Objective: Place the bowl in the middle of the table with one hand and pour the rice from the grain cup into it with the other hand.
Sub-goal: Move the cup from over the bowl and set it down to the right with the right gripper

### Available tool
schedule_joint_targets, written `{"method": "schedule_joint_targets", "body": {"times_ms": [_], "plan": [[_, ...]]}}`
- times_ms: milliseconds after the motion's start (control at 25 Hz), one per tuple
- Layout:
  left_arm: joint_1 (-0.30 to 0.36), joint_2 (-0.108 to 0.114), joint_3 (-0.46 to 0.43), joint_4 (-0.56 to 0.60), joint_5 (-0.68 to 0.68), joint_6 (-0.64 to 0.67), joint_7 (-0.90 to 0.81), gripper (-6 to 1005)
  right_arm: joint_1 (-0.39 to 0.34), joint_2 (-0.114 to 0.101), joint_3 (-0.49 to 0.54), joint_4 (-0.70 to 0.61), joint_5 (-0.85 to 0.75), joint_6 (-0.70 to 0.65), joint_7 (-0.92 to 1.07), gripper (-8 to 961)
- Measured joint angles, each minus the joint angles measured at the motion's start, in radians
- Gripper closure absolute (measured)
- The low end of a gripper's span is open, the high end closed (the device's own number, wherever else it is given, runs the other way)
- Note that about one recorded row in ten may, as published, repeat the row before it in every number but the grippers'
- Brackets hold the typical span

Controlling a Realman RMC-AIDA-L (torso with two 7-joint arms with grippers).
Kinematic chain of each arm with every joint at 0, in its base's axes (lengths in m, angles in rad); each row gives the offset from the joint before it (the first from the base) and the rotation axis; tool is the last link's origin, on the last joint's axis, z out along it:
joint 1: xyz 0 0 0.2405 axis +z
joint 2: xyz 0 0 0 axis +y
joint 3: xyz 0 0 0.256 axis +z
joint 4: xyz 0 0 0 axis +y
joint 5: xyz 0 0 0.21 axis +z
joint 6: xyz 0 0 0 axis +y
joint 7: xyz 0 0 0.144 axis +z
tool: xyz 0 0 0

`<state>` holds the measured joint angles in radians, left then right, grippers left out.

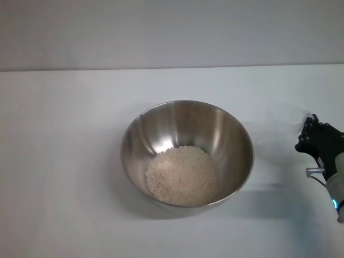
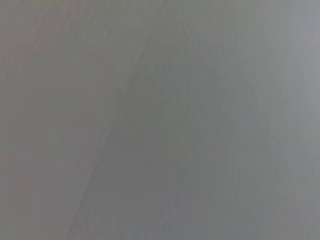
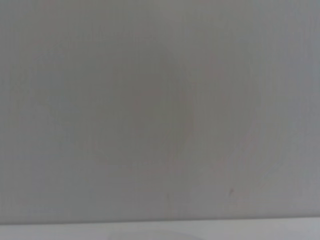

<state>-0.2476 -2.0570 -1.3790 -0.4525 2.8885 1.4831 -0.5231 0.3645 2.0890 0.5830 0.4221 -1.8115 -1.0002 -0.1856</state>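
Note:
In the head view the steel bowl (image 1: 236,137) stands in the middle of the white table (image 1: 64,161). A pale heap of rice (image 1: 181,174) lies in its bottom. The clear grain cup (image 1: 285,126) is to the right of the bowl, faint against the table, and looks empty. My right gripper (image 1: 308,131) is at the cup's right side, at the picture's right edge. It touches or nearly touches the cup's wall. My left gripper is out of view. Both wrist views show only a plain pale surface.
The table's far edge (image 1: 172,68) runs across the back, with a grey wall behind it. Bare tabletop lies to the left of the bowl and in front of it.

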Motion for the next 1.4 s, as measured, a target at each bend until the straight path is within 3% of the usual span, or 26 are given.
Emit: {"method": "schedule_joint_targets", "body": {"times_ms": [1400], "plan": [[0.013, 0.008, 0.000, 0.002, 0.000, 0.034, 0.000, 350, -0.001, -0.001, -0.036, 0.005, -0.012, 0.031, 0.002, 846]]}}
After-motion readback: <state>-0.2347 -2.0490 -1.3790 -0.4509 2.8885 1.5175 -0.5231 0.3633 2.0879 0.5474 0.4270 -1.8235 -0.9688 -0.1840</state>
